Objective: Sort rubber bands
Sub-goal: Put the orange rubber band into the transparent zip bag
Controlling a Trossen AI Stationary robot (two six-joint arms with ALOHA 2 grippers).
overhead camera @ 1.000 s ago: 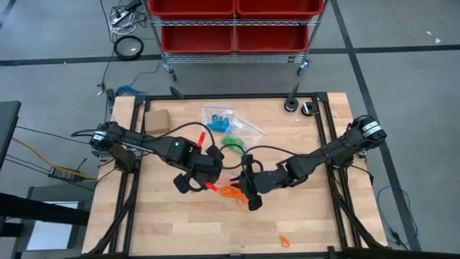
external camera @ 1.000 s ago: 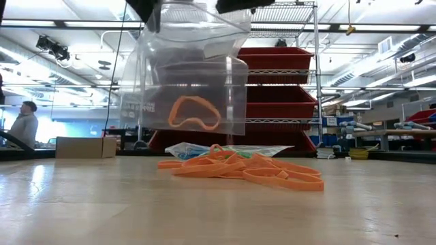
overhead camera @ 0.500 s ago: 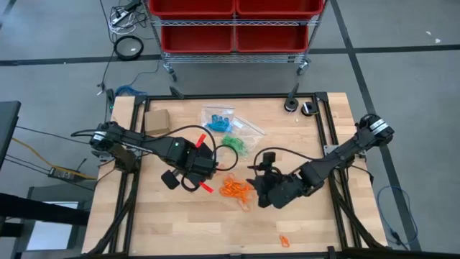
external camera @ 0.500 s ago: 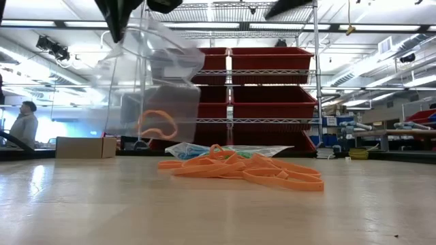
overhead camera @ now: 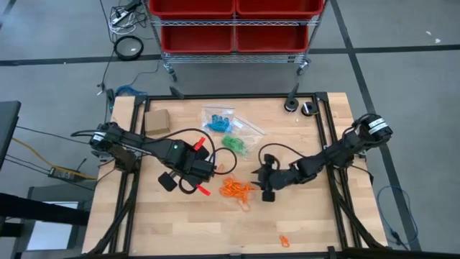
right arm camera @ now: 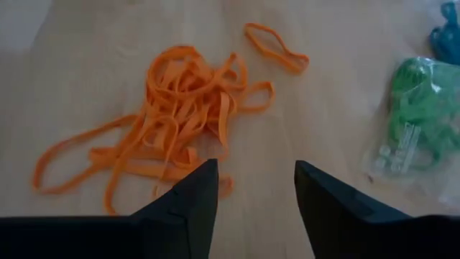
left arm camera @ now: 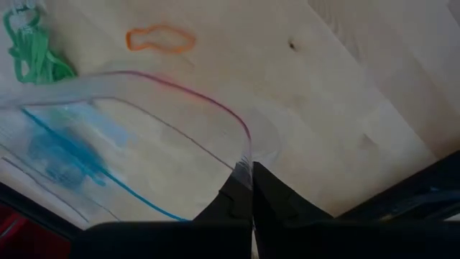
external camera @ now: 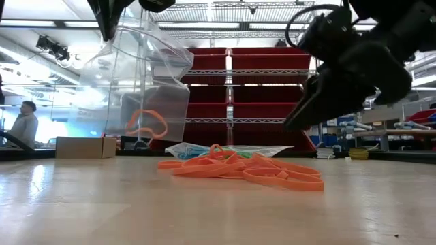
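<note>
The right gripper (right arm camera: 250, 188), jaws now spread, has returned over the orange rubber bands (right arm camera: 169, 126) mid-table; the left gripper (left arm camera: 244, 188) keeps pinching the clear plastic bag (external camera: 139, 88), so another pick seems next.

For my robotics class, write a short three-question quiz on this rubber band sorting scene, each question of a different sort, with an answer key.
1. True or false: the left gripper is shut on the rim of a clear zip bag lifted off the table.
2. Multiple choice: the right gripper hovers, fingers apart, over a pile of rubber bands of which colour? A blue, B orange, C green.
3. Fill the gap: in the low view, the lifted bag holds one ______ band.

Key: 1 true. 2 B. 3 orange.
</note>
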